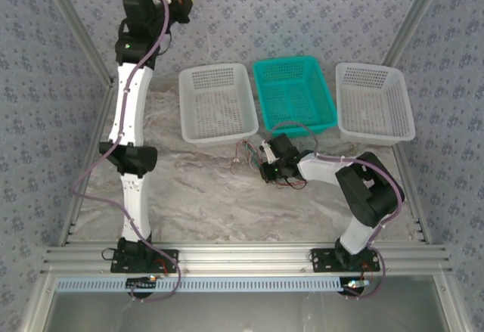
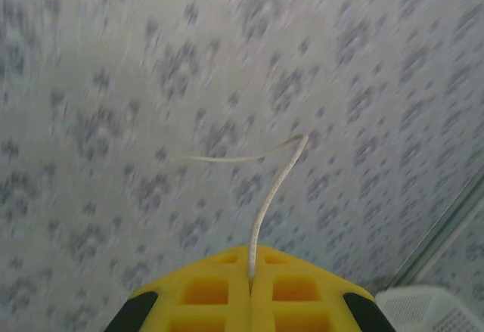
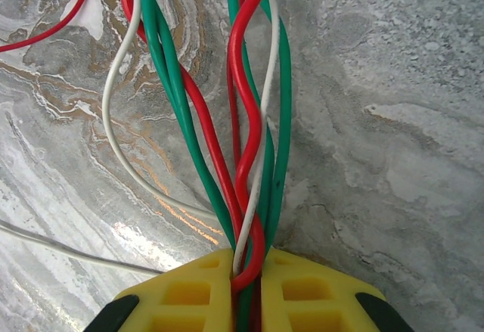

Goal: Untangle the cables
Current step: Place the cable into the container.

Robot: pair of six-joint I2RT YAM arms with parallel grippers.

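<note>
Top external view: three baskets sit in a row along the far edge of the marbled counter [image 1: 204, 203], a white basket [image 1: 218, 103] to the left, a teal basket [image 1: 293, 94] in the middle and a second white basket [image 1: 374, 101] towards the far right corner. Bare surface runs from them to the near edge, between the two arm bases, with patterned walls beyond the left and right edges.

The left arm reaches up and past the far left corner, and its left fingers [image 1: 184, 1] hang high off the counter. In the left wrist view these fingers [image 2: 253, 275] are pressed together on a whitish wire [image 2: 271, 192], which rises from the seam, bends and trails free against the wall.

The right arm folds inward, with the right fingers [image 1: 268, 164] low at the middle of the counter, just in front of the teal basket. The right wrist view shows them [image 3: 248, 275] clamped on the cables [image 3: 246, 120], a twisted red, green and white bundle running straight out from the tips across the counter [image 3: 393, 120]. Loose loops spread to the left.
</note>
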